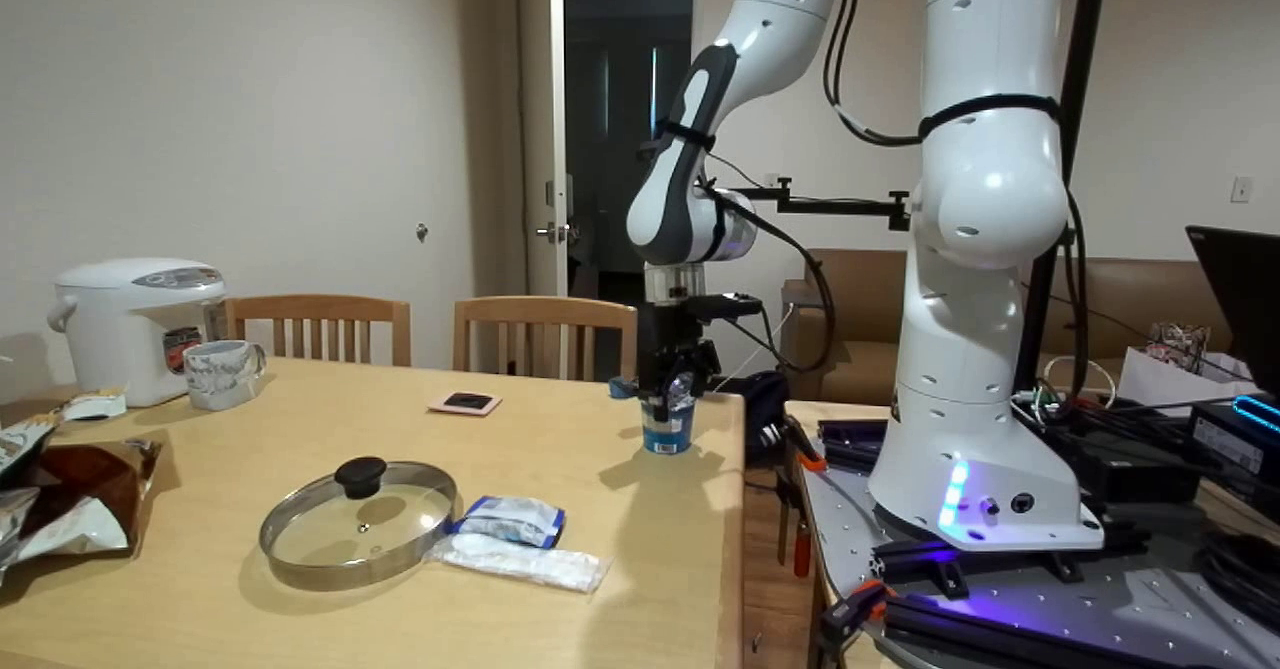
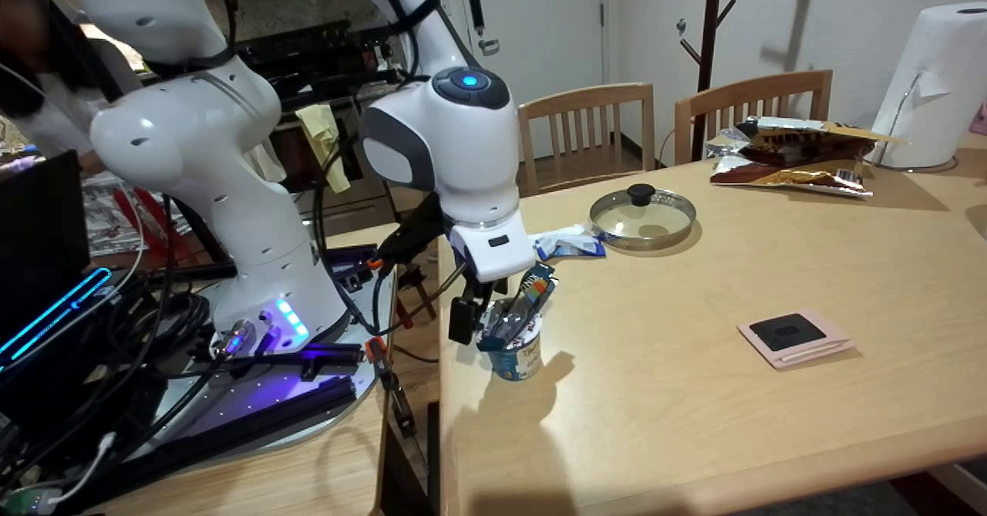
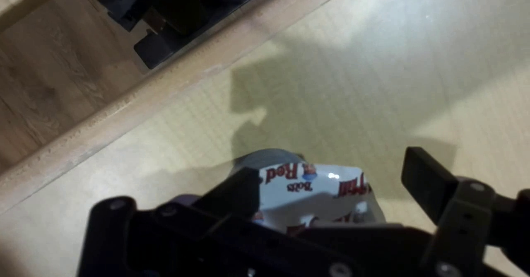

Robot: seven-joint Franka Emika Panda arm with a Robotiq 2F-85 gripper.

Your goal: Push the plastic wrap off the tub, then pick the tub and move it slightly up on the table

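Sweeping inward, high on the wrap and light on the tub

The black two-fingered pincer (image 3: 333, 181) is spread wide and pinching nothing. Below its gap shows a white film cover with red lettering (image 3: 310, 190), closer to one finger than the other. The crumpled clear-and-blue plastic wrap (image 2: 524, 306) leans over the top of the round blue-and-white tub (image 2: 518, 363); whether a finger touches it, I cannot tell. The tub stands upright on the light wooden counter (image 2: 655, 392), near the robot-side edge, towards one corner.

The push seems the step in hand. Lead with one finger above the rim, so force meets wrap, not tub, which looks light enough to tip. Push away from the robot-side edge; the other way, the wrap may go over. Go slowly, as thin plastic may cling. Afterwards, centre the fingers and squeeze gently.

Further in, nearer the edge adjoining at that corner, lies a flat pink square with a black patch (image 2: 794, 338); away from the corner lie a small blue-and-white packet (image 1: 512, 521) and a round glass lid with a black knob (image 1: 350, 531). Aim between.
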